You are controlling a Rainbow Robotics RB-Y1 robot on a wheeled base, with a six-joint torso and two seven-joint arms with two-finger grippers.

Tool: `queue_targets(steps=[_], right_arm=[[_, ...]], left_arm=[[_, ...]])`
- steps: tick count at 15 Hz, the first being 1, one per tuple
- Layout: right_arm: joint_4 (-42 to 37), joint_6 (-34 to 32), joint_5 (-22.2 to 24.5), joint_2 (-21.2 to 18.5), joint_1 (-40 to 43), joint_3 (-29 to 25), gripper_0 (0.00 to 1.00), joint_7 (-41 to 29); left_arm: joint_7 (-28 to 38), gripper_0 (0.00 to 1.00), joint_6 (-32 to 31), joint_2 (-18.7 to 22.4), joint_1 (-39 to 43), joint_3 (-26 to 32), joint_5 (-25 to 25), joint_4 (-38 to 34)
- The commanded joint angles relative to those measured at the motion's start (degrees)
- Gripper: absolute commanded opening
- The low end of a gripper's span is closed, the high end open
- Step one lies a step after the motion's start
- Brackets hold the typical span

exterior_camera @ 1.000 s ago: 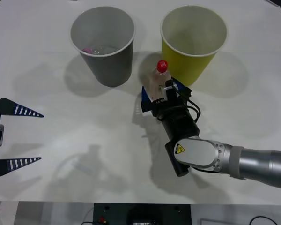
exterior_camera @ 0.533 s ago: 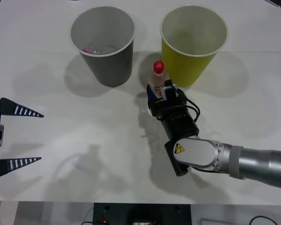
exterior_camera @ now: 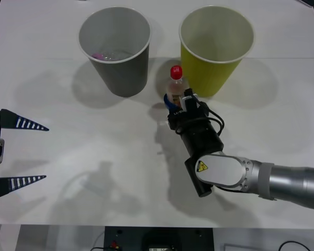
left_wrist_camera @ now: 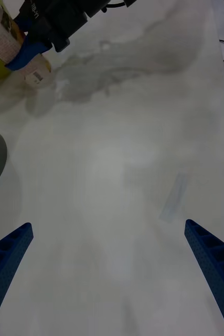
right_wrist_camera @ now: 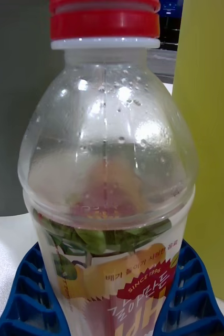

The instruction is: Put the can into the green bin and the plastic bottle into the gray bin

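Right gripper point(exterior_camera: 176, 101), just closed on the bottle point(exterior_camera: 176, 83), holds it upright between the bins, ready to lift.

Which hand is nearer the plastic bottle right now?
Right. The right hand is clamped around the plastic bottle; the left hand waits open at the table's left edge.
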Motion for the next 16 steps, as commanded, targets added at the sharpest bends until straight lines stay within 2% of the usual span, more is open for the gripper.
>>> queue_targets(steps=[1,7,9,11,14,16], right_arm=[[-5.07,-2.51,1.19,-3.66,0.42,-0.05,0.0,0.94],[-17.55,-13.23,6.99,-14.91,2.97,-0.13,0.0,3.14],[-21.77,-20.0,9.27,-19.48,3.85,-1.89,0.0,3.67],[-24.58,-28.09,11.91,-23.26,5.17,-5.41,0.0,4.28],[-26.96,-42.41,15.86,-27.92,8.42,-13.93,0.0,4.37],[-28.63,-51.73,16.13,-30.38,10.97,-20.17,0.0,4.02]], left_arm=[[0.0,1.0,0.0,0.0,0.0,0.0,0.0,0.0],[0.0,1.0,0.0,0.0,0.0,0.0,0.0,0.0],[0.0,1.0,0.0,0.0,0.0,0.0,0.0,0.0],[0.0,1.0,0.0,0.0,0.0,0.0,0.0,0.0],[0.0,1.0,0.0,0.0,0.0,0.0,0.0,0.0],[0.0,1.0,0.0,0.0,0.0,0.0,0.0,0.0]])
